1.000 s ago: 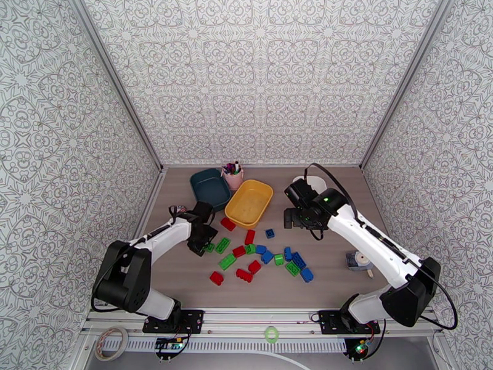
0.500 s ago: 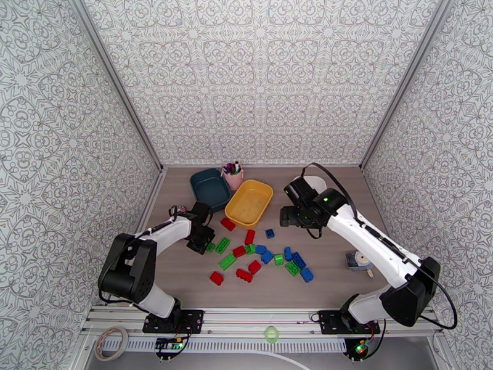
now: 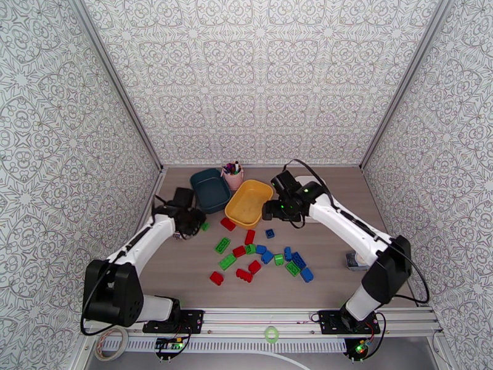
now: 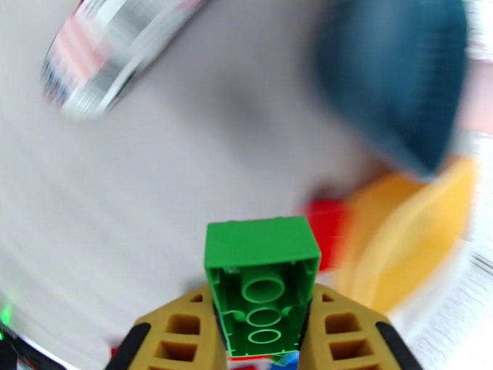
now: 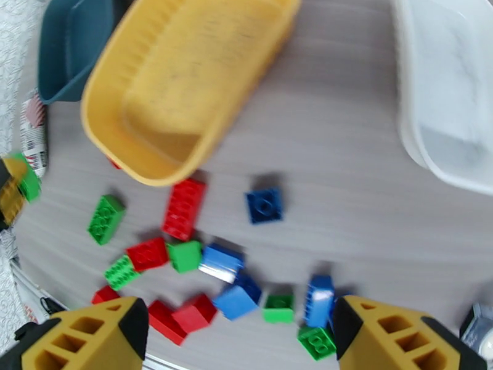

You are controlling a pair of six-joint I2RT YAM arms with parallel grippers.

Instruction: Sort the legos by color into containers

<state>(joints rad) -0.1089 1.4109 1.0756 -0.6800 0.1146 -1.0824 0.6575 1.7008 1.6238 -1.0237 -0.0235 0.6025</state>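
My left gripper is shut on a green lego, held off the table just in front of the dark teal tray; its yellow fingers clamp the brick's sides. The yellow tray stands to the right of the teal one. My right gripper hovers open at the yellow tray's right edge, with nothing between its fingers. Several red, green and blue legos lie scattered in front of the trays, among them a lone blue one. The white tray sits at the back right.
A pink cup of pens stands behind the teal and yellow trays. A striped red-white object lies on the table by the left arm. A small grey object sits beside the right arm. Patterned walls close in three sides.
My left gripper has shut on a green lego and carried it up and back left, toward the teal tray. The right arm has swung left toward the yellow tray.
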